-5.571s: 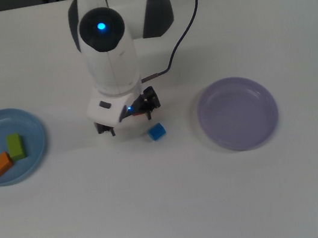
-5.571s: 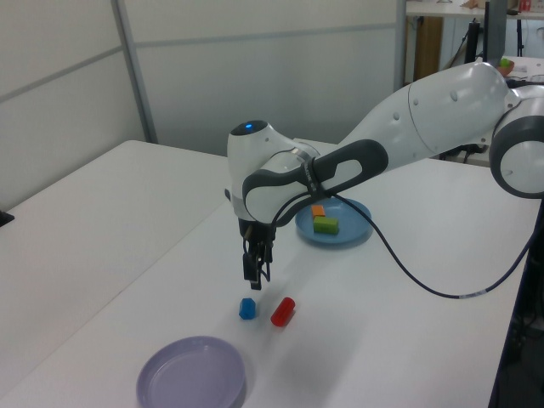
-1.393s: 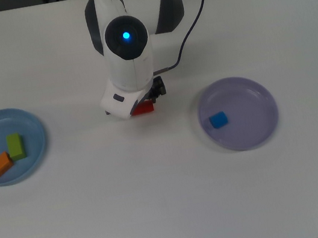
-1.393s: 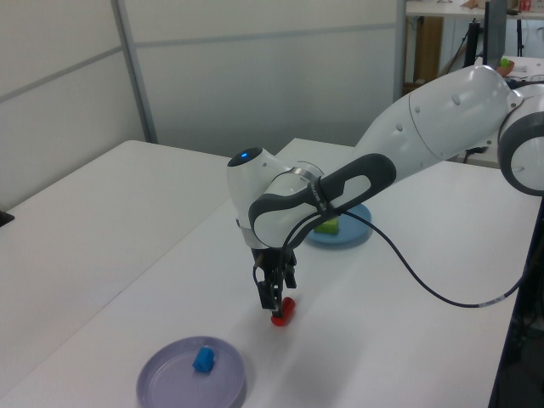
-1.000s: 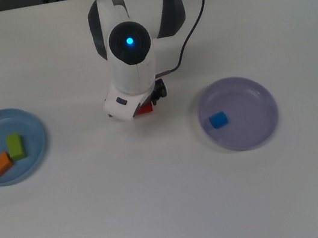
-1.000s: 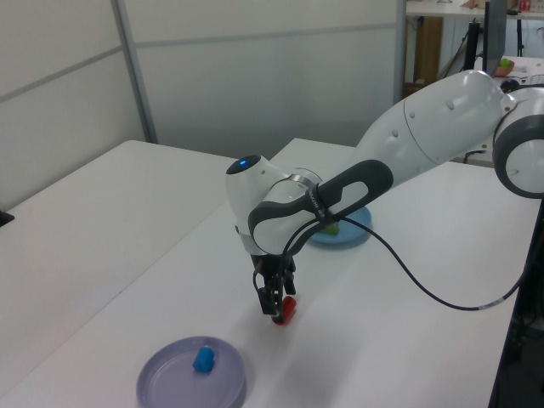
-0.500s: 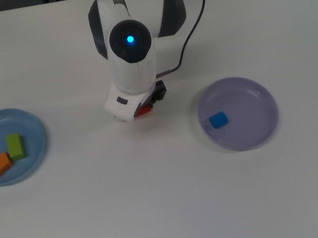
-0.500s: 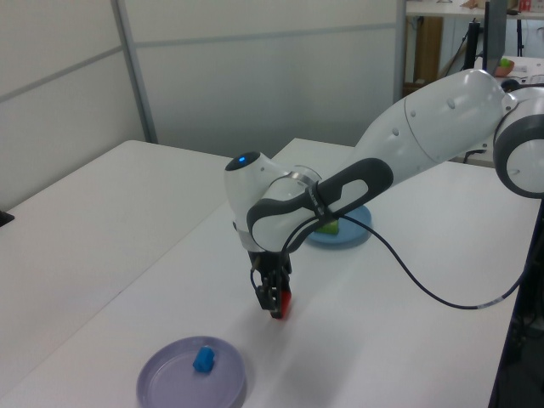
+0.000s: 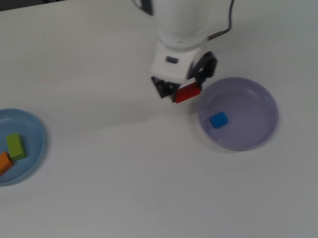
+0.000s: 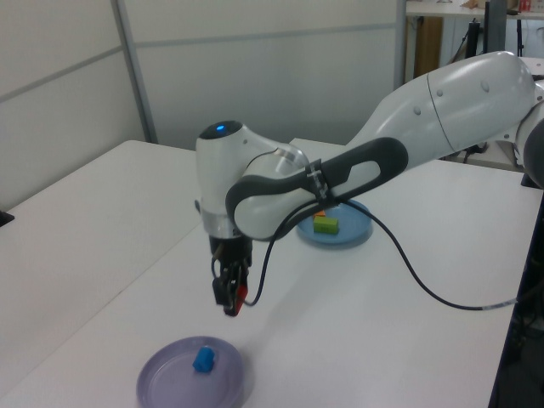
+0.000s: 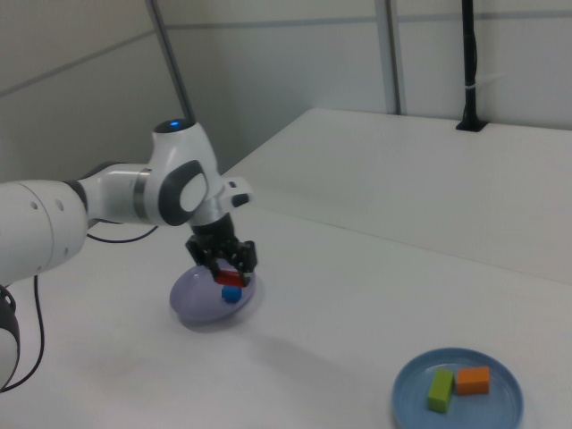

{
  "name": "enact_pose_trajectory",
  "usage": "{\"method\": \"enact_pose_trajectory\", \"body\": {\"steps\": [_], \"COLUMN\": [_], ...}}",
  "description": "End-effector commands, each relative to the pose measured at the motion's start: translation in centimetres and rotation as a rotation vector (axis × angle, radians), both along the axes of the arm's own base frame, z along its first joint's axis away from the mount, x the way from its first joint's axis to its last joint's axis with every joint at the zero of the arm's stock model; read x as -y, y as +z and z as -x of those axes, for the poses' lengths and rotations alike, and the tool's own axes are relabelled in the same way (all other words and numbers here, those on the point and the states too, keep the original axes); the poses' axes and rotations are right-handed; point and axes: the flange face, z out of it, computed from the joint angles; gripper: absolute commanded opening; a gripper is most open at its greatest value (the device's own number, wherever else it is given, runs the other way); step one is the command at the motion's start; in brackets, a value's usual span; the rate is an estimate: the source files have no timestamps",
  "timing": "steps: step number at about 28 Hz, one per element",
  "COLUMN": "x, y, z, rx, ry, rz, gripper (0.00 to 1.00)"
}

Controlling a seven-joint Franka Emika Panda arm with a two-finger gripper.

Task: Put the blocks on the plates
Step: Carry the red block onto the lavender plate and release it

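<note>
I've got the claw [image 9: 185,88] clamped on the red block [image 9: 188,92], lifted clear of the bench [image 9: 128,191]. In the top view it hangs just off the purple plate [image 9: 253,134], at the top view's left side of the rim, approx over the edge but not yet over the middle. The left view shows the same: red block [image 10: 240,297] pinched between the fingers, above and a bit behind the purple plate [image 10: 170,378].

Progress, as I read it: 3 of 4 blocks are already placed. The green block [image 9: 15,146] and orange block [image 9: 0,164] lie side by side on the blue plate [image 9: 25,120], touching or nearly so, at the far left of the top view. The blue cube [image 9: 218,120] sits on the purple plate, left of centre in the top view. Red is the last one and it's mid-carry.

What's left, I reckon: move a little further over the purple plate, lower, let go w/o landing on the blue cube, since the right view puts the red block [image 11: 231,278] right above the cube [image 11: 231,294]. After that release the task should be done.
</note>
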Motion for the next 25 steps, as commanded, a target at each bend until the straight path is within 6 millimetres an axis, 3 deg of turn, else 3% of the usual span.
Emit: {"method": "enact_pose_trajectory", "body": {"steps": [1,8,11,16,18,19,21,22,23,24,25], "x": [-4.4,-8.0,-8.1,-8.0,-8.0,-8.0,-8.0,-8.0,-8.0,-8.0,-8.0], "y": [-1.7,-5.4,-6.4,-6.3,-6.4,-6.4,-6.3,-6.3,-6.2,-6.2,-6.2], "z": [0.5,0.4,0.0,-0.1,0.0,0.0,0.0,0.0,0.0,0.0,0.0], "rx": [-0.006,0.042,0.063,0.067,0.066,0.068,0.068,0.068,0.068,0.068,0.068], "ry": [0.020,-0.008,-0.041,-0.061,-0.060,-0.059,-0.060,-0.060,-0.061,-0.061,-0.061], "rz": [-0.002,0.034,0.045,0.048,0.049,0.050,0.050,0.050,0.051,0.051,0.051], "gripper": [0.10,0.10,0.10,0.11,0.25,0.39,0.41,0.49,0.86,1.00,1.00]}}
